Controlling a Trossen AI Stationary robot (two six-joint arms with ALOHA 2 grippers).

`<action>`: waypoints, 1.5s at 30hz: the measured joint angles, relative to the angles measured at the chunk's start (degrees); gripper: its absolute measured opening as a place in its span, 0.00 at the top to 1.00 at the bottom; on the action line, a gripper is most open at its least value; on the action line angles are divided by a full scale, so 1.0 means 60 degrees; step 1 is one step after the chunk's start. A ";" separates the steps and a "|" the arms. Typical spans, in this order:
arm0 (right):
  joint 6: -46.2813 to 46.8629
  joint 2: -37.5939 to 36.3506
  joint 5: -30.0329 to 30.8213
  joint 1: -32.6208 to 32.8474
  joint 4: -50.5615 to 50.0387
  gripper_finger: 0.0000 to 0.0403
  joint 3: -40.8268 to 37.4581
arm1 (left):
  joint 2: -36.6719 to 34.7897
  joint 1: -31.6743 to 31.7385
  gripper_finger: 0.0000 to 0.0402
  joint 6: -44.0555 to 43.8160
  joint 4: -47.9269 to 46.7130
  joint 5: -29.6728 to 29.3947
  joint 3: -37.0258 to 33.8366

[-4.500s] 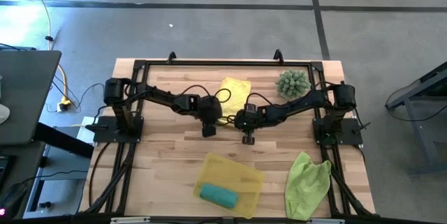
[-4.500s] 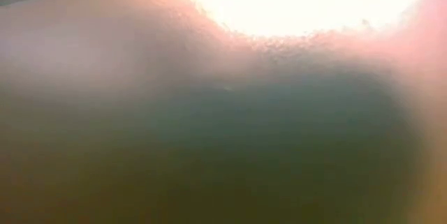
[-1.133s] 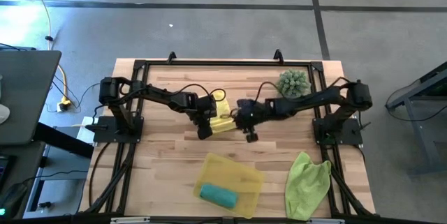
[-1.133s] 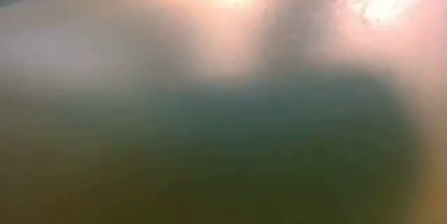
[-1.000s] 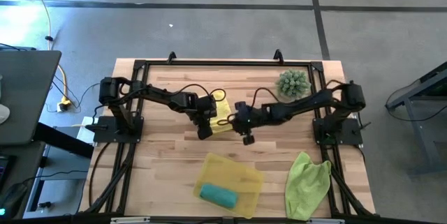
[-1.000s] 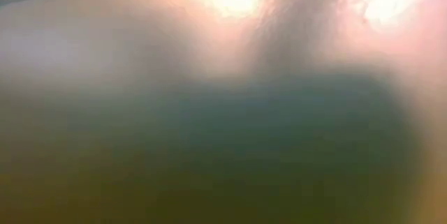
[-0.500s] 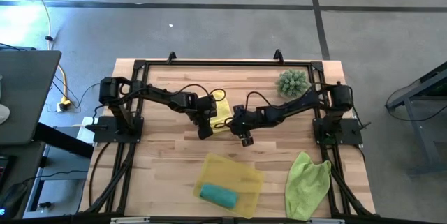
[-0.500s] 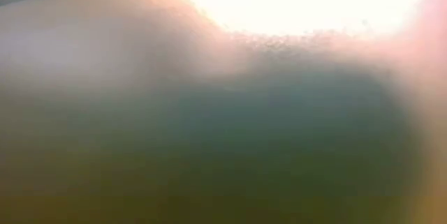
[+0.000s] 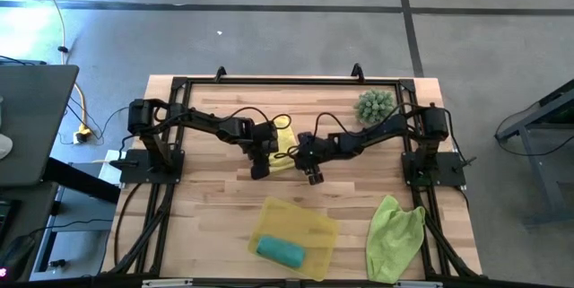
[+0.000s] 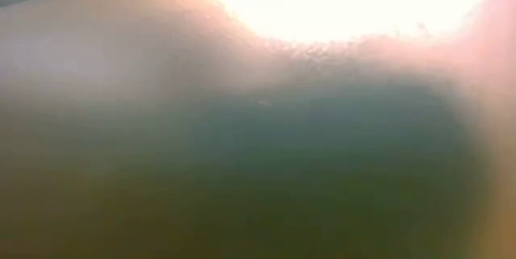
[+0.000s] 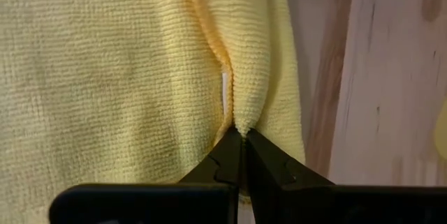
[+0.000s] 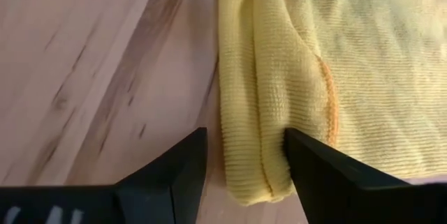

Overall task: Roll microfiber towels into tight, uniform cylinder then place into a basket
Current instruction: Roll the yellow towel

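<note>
One teal roll (image 9: 281,251) sits in the basket (image 9: 316,225) as the left gripper (image 11: 241,144) pinches the half-rolled yellow towel (image 12: 293,98), the right gripper (image 12: 244,158) spread around its fold; the green towel (image 9: 395,239) lies unrolled.

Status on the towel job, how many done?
One done: the teal towel lies rolled in the basket. In hand: the yellow towel mid-roll, left gripper pinching its fold, right gripper open around the rolled edge. Left: the lime green towel, unrolled on the table.

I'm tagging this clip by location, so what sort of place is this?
Probably a robotics lab or workshop: a wooden table with a black frame carrying two arms, standing on grey flooring, with a cable beside it.
</note>
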 joint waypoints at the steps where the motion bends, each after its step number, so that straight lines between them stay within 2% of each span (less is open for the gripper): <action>1: -0.0007 0.0000 0.0000 -0.0032 0.0000 0.54 0.0000 | 0.0000 0.0000 0.99 0.0116 0.0000 0.0012 0.0000; 6: -0.0016 0.0243 -0.0022 -0.0211 0.0008 0.58 0.0006 | 0.0000 0.0000 0.99 0.0353 0.0000 0.0017 0.0000; 11: 0.0208 0.0511 -0.0131 -0.0263 0.0131 0.69 0.0030 | 0.0000 -0.0004 0.96 0.0223 0.0004 0.0021 0.0000; 16: 0.0482 0.0550 -0.0189 -0.0270 0.0196 0.83 0.0030 | -0.0016 -0.0007 0.87 -0.0044 -0.0056 0.0057 0.0004; 20: 0.0487 0.0561 -0.0185 -0.0274 0.0238 0.95 0.0029 | -0.0317 -0.0028 0.78 -0.0056 -0.0777 -0.0057 0.0024; 24: 0.1051 0.0561 -0.0444 -0.0325 0.0240 0.99 0.0029 | -0.0856 -0.0056 0.70 0.0415 -0.2102 -0.0674 0.0392; 28: 0.2202 0.0561 -0.1375 -0.0572 0.0317 0.99 0.0016 | -0.1409 -0.0276 0.67 0.0734 -0.2574 -0.1564 0.0503; 37: 0.6041 0.0622 -0.4287 -0.1676 0.0296 0.99 0.0197 | -0.1887 -0.1622 0.67 0.0685 -0.1863 -0.2128 0.0525; 40: 0.6977 0.0654 -0.5511 -0.2029 0.0121 0.99 0.0348 | -0.1733 -0.2100 0.67 0.0688 -0.1248 -0.2985 0.0535; 45: 0.8152 0.0648 -0.6363 -0.2371 -0.0180 0.99 0.0540 | -0.1478 -0.2499 0.67 0.0754 -0.1079 -0.5201 0.0548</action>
